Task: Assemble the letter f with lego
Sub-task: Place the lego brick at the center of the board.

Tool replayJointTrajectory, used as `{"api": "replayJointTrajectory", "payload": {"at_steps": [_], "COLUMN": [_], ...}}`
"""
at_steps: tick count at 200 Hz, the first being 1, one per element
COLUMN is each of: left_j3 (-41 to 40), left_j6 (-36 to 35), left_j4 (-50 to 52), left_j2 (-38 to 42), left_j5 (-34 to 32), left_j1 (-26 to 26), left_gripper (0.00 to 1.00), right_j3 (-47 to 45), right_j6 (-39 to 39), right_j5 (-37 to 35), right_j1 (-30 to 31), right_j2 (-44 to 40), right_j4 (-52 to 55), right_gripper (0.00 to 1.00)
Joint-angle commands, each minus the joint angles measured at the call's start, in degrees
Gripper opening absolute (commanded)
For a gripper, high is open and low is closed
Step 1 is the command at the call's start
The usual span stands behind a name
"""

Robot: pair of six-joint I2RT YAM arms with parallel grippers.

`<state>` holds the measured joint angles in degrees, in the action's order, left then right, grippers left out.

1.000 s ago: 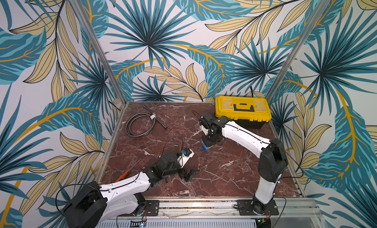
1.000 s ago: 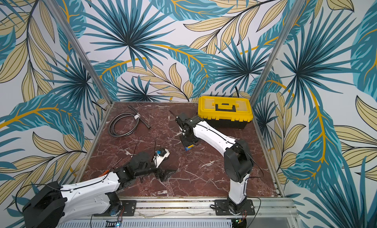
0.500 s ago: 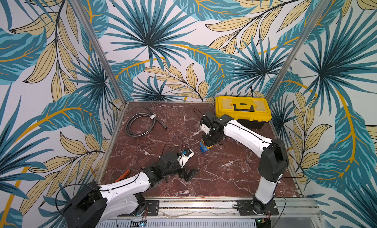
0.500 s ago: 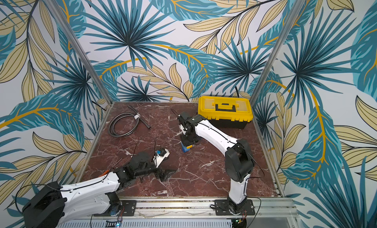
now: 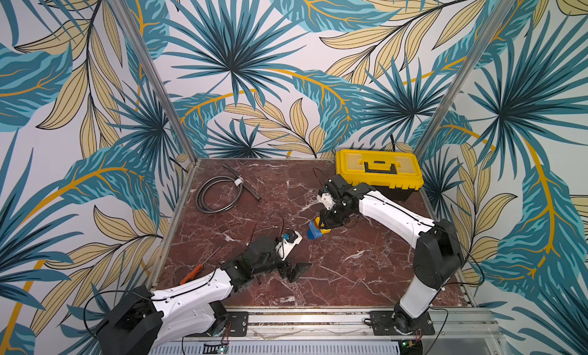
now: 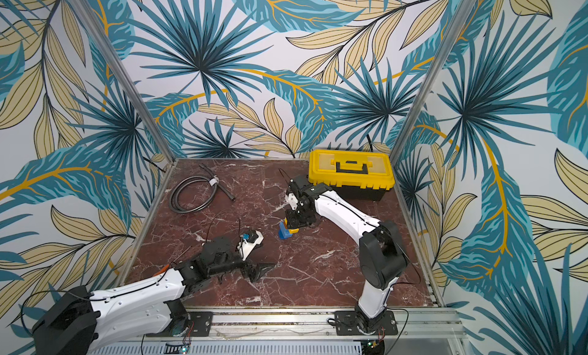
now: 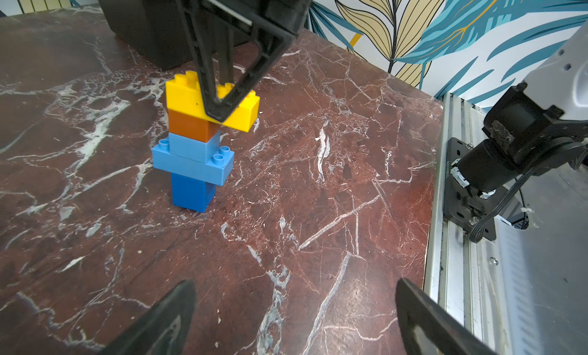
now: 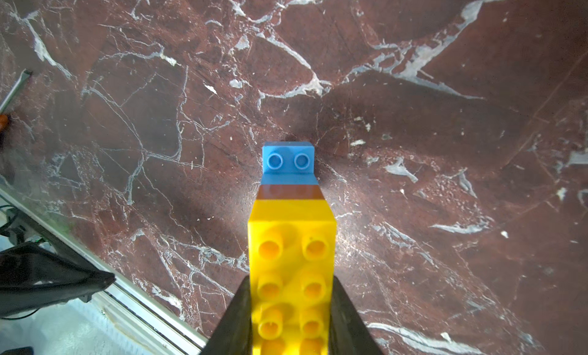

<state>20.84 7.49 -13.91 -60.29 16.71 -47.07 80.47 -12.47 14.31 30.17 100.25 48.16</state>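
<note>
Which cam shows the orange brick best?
Left wrist: orange brick seen side-on, between the yellow bar and a blue brick. Right wrist shows only a foreshortened strip past the yellow bar. In both top views, too small to tell.

Five bricks (image 7: pixel 194 146), one toolbox (image 5: pixel 378 172), one hose (image 5: pixel 238 181), one screwdriver (image 5: pixel 192 272).

Top views high, downward; wrist views close, sharing letter f (image 7: pixel 191 164).

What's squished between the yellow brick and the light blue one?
One small orange-brown brick, touching the yellow brick above and the light blue brick below. The left wrist view shows it clearly; the right wrist view shows just a strip.
</note>
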Motion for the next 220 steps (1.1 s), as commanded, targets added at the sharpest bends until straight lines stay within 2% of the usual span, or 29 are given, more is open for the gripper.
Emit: {"api": "replayJointTrajectory", "payload": {"at_steps": [1, 62, 117, 220], "left_j3": [0.91, 1.35, 1.84, 2.26], "left_j6": [0.06, 0.08, -0.01, 0.11], "left_j4": [-0.50, -0.50, -0.50, -0.50], "left_j2": [0.78, 0.42, -0.18, -1.43], "left_j5": [-0.34, -0.23, 0.07, 0.43], "left_j1": [-0.12, -0.17, -0.16, -0.18], "left_gripper": [0.99, 0.99, 0.99, 0.99], "right_j3": [-3.75, -11.49, -14.79, -19.17], "right_j6": [-2.21, -5.16, -7.06, -8.82], "right_j5": [4.77, 10.62, 14.94, 16.02], "right_j1": [-1.54, -4.98, -6.42, -7.58], "right_j2": [-2.46, -4.49, -3.67, -0.28], "right_j4": [-5.48, -13.43, -18.47, -24.45], "right_gripper": [0.31, 0.36, 0.40, 0.43]}}
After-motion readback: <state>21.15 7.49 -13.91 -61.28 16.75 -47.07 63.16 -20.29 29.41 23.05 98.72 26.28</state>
